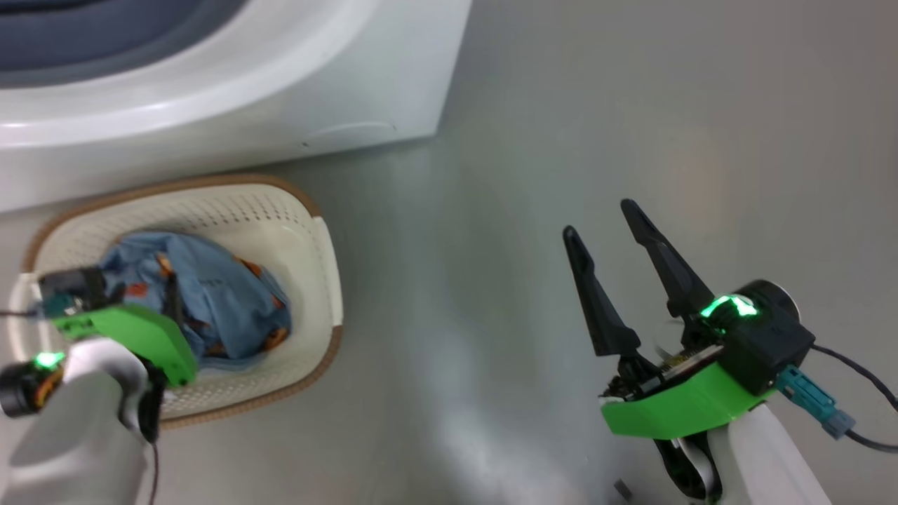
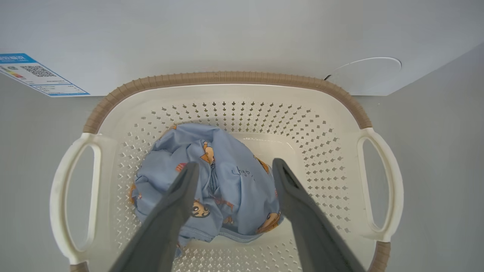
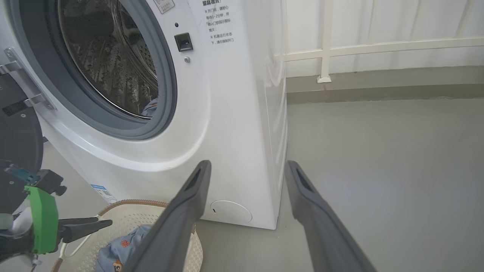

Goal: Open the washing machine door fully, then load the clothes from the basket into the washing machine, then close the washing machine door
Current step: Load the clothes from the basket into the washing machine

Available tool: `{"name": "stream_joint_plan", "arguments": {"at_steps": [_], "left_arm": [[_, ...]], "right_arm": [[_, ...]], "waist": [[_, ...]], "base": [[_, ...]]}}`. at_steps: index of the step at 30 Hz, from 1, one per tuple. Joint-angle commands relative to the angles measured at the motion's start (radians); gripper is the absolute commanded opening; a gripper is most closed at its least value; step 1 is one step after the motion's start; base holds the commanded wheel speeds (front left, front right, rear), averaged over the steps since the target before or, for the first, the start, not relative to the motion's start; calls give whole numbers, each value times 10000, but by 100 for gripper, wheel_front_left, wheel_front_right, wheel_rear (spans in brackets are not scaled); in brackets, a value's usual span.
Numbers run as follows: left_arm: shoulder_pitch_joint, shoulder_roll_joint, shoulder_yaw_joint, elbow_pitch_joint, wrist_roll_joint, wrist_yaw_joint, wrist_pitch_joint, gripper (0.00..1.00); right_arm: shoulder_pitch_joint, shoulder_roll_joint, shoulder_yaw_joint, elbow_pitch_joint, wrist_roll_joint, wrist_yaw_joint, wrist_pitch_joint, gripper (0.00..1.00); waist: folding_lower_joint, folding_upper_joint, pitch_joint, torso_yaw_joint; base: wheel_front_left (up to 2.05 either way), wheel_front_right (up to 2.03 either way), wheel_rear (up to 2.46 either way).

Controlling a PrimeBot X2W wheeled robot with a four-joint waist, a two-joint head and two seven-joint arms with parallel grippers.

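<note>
The cream basket (image 1: pixel 319 280) stands on the floor against the front of the white washing machine (image 1: pixel 280 105). Light blue printed clothes (image 1: pixel 224 294) lie bunched in it. My left gripper (image 2: pixel 234 164) hangs open just above the clothes (image 2: pixel 230 185), both fingers over the heap, with nothing held. My right gripper (image 1: pixel 602 221) floats open and empty over bare floor to the right of the basket. The right wrist view has the washing machine door (image 3: pixel 17 139) swung open at the far left, and a bit of blue fabric (image 3: pixel 151 107) lies inside the steel drum (image 3: pixel 109 60).
A round filter cap (image 3: pixel 230 211) and a blue sticker (image 2: pixel 38 75) sit low on the machine's front. Grey floor (image 1: pixel 596 105) spreads wide to the machine's right. A white railing (image 3: pixel 378 49) runs along the back wall.
</note>
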Motion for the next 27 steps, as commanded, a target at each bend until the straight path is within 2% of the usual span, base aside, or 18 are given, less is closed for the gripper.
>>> {"name": "stream_joint_plan", "arguments": {"at_steps": [1,8,14,21,27], "left_arm": [[-392,576,188,194,103,-80,61,100],[-1569,1445,-154,1172,564,-238,443,100],[-2239,1943,-172,1589,598,-369,722,100],[-2820,2403,-235,1923,622,-435,1137,100],[-3003,2594,-190,2138,503,-272,1606,100]], "right_arm": [[-171,26,348,-188,215,16,-103,100],[-802,26,720,-198,561,16,-155,100],[-1071,26,817,-336,745,16,-158,100],[-1298,26,947,-481,944,16,-159,100],[-1296,26,1013,-521,1066,16,-159,100]], "waist": [[0,0,1210,-847],[0,0,2404,-1508],[0,0,3133,-1787],[0,0,3805,-2030],[0,0,4043,-2120]], "base": [[0,0,0],[0,0,0],[0,0,0],[0,0,0],[0,0,0]]}}
